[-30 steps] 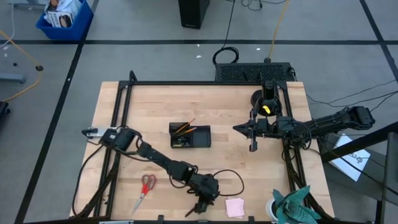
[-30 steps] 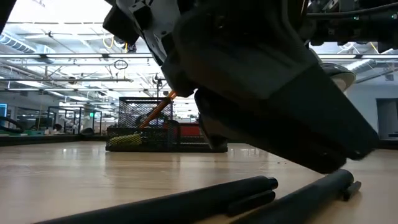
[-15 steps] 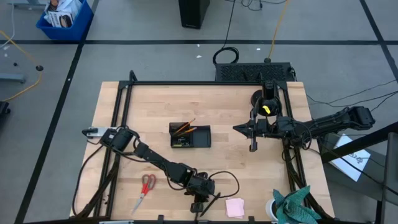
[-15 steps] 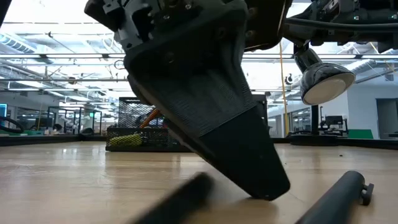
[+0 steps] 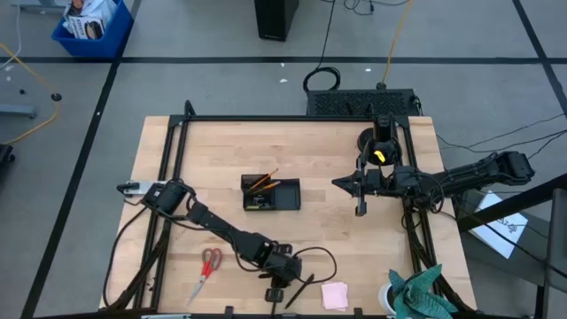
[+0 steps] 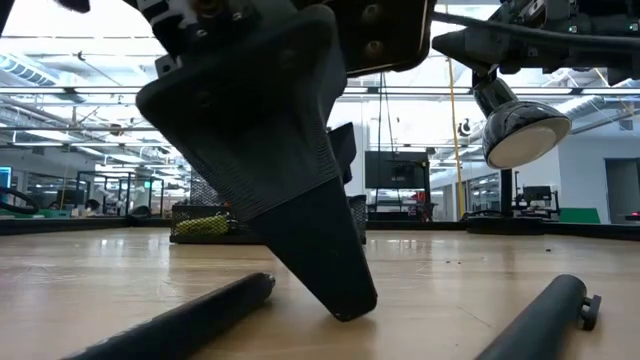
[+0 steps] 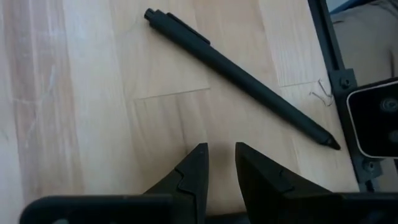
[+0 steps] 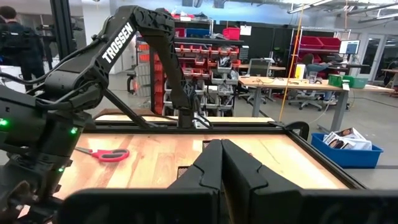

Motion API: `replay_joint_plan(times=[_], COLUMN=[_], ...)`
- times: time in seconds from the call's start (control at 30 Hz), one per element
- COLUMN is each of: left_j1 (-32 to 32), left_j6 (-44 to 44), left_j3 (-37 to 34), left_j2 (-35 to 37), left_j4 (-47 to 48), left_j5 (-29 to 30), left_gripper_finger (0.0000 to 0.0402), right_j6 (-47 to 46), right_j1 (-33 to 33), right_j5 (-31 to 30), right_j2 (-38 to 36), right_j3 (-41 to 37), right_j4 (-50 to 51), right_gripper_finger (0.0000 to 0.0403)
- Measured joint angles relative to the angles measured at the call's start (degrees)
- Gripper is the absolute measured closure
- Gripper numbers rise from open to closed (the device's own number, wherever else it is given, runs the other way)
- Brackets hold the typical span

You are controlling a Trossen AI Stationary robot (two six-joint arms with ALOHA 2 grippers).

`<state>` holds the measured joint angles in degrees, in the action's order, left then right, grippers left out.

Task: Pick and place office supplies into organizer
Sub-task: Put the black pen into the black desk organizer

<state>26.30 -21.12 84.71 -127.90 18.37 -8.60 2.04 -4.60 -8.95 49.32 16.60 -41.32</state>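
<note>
My left gripper [image 7: 222, 152] points steeply down near the table's near edge [image 5: 275, 291], its fingers a narrow gap apart with nothing between them. In the low view its fingertip [image 6: 345, 310] stands close to the tabletop between two black pens [image 6: 190, 322] [image 6: 545, 315] lying flat on the wood. One black pen [image 7: 242, 74] lies just ahead of the fingers. The black organizer [image 5: 270, 192] sits mid-table with orange pencils [image 5: 263, 182] in it. Red-handled scissors [image 5: 208, 266] and a pink sticky-note pad [image 5: 334, 294] lie flat near the near edge. My right gripper [image 8: 222, 146] hovers shut over the table's right part [image 5: 341, 182].
A black frame rail [image 7: 339, 74] runs along the near edge just beyond the pen. A round black stand base [image 5: 372, 140] sits at the far right, and a teal cloth [image 5: 416, 288] at the near right corner. Bare wood lies between the organizer and the pens.
My left gripper has tipped from a slant to steeply downward and shifted slightly toward the table's left and down. One pen has slid away from the other along the table, and the fingertip now stands between them.
</note>
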Motion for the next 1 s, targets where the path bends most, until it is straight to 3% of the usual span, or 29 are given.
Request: replay_joint_plan(times=[0.2, 0.33, 0.47, 0.63, 0.8, 1.0], left_j1=[-0.02, 0.3, 1.33, 3.72, 7.69, 12.28], left_j6=[7.01, 13.12, 15.51, 14.21, 10.41, 4.38], left_j3=[-0.26, -0.78, -0.44, -1.5, -8.31, -20.35], left_j2=[1.74, 5.51, 12.61, 18.43, 23.3, 25.75], left_j4=[-1.03, 2.35, 5.72, 10.58, 5.46, -6.39], left_j5=[3.56, 15.69, 26.1, 34.04, 37.35, 40.24], left_gripper_finger=[0.0312, 0.0312, 0.0312, 0.0312, 0.0312, 0.0312], right_j6=[0.24, 1.49, 1.88, 3.34, 3.3, 3.19], right_j1=[0.0, -0.02, -1.11, -4.28, -10.0, -18.1], right_j5=[0.4, 4.84, 4.61, 4.17, -0.33, 0.68], right_j2=[0.0, 0.0, 0.0, 0.0, 3.17, 12.8], right_j3=[0.0, -0.02, -0.02, 2.53, 9.53, 17.88], right_j4=[2.69, 4.32, 5.11, 10.94, 23.17, 29.33], right_gripper_finger=[0.0403, 0.0403, 0.0403, 0.0403, 0.0403, 0.0403])
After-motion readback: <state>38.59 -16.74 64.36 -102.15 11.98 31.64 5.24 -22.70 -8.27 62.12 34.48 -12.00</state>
